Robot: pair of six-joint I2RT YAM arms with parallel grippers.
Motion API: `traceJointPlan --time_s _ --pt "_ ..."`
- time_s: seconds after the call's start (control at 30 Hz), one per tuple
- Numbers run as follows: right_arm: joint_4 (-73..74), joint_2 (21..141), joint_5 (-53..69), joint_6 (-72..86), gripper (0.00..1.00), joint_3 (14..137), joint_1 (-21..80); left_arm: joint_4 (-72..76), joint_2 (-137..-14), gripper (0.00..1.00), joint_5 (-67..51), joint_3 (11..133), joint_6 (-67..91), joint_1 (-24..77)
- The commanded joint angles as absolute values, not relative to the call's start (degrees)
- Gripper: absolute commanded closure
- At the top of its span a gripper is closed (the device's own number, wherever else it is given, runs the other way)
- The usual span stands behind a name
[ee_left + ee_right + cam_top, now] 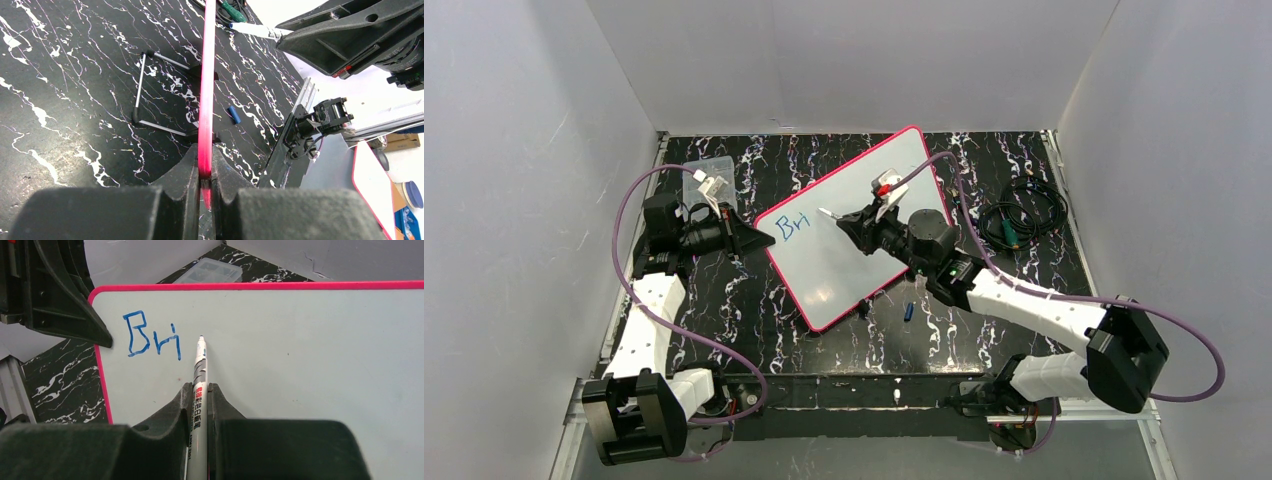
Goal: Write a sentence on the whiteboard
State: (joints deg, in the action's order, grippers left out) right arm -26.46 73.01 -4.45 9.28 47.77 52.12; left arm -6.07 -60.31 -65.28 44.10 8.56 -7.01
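Right gripper (200, 390), nearest your wrist lens: fingers closed on the marker (200, 362), whose long axis runs away toward the far edge. Its tip sits just right of the sentence (150, 339), which so far reads "Bri"; you cannot tell if the tip touches the surface. Whiteboard (310, 360): mid-table, blank to the right, where your next stroke likely belongs. Left gripper (205, 172): pinched on the whiteboard's left edge, which is seen edge-on only from its own wrist. The sentence is readable only from the right wrist and overhead.

arms (646, 330): white links, black joints | cables (617, 238): purple | jaws: black
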Motion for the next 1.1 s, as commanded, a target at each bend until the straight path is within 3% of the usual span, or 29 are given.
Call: traceJointPlan --time_s 0.0,0.6,1.07 --pt "-30.9 74.3 -4.1 9.3 0.99 48.0 51.9 -5.6 -58.9 1.0 -65.8 45.4 6.7 -7.0" --pt "-31.0 78.3 -2.1 9.0 0.99 50.4 51.9 -5.6 -59.3 1.0 -65.9 45.5 6.6 -7.0" --pt "-29.1 75.5 -4.5 9.4 0.99 45.3 52.7 -5.6 -59.3 1.0 -66.1 45.6 6.6 -7.0"
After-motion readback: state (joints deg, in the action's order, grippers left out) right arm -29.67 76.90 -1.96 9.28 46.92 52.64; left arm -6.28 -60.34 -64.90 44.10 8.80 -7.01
